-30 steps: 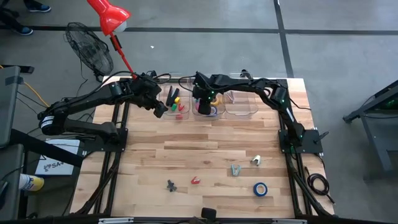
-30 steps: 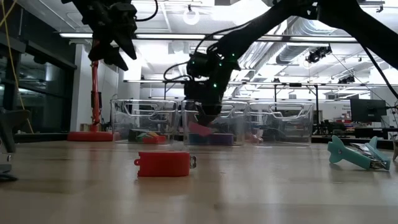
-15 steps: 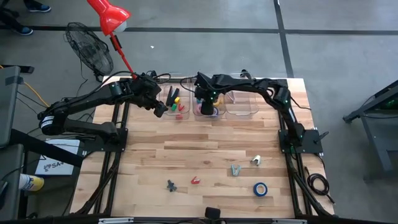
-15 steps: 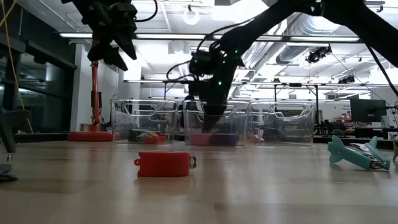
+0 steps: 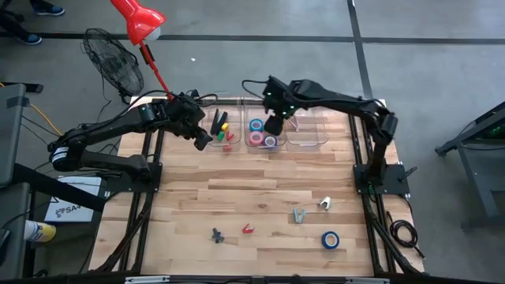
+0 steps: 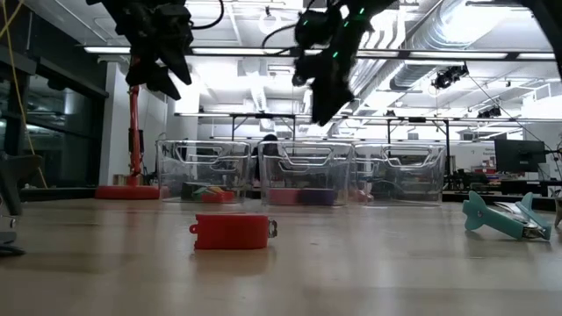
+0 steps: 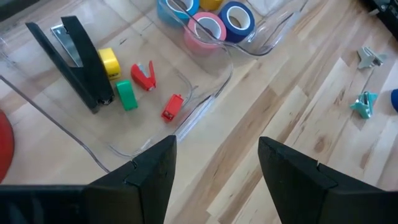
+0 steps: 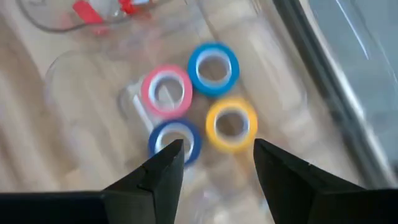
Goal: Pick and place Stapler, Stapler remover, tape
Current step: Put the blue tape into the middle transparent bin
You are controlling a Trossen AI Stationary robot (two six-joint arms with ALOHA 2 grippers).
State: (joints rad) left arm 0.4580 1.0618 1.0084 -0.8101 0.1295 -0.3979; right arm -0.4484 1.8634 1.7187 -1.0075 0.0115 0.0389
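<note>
Several tape rolls lie flat in the middle clear bin (image 5: 263, 145): pink (image 8: 166, 91), blue (image 8: 214, 68), yellow (image 8: 231, 126) and dark blue (image 8: 175, 140). My right gripper (image 8: 214, 163) hangs open above them, touching nothing; it is also in the high view (image 5: 274, 125). Another blue tape roll (image 5: 330, 240) lies on the table near the front right. The black stapler (image 7: 78, 59) lies in the left bin (image 7: 205, 93) with small red, green and yellow pieces. My left gripper (image 7: 217, 169) hovers open over that bin's near edge. A small red stapler rests on the table.
A third clear bin (image 5: 306, 130) stands right of the middle one. A teal stapler remover (image 5: 298, 214), a small silvery piece (image 5: 324, 203) and a grey remover (image 5: 217, 234) lie on the near half of the table. A red lamp (image 5: 138, 24) and a fan (image 5: 114, 63) stand far left.
My right gripper has opened and let go of the pink tape roll, which now lies in the middle bin. The gripper has then risen out of the bin and shifted slightly toward the table's right edge.
</note>
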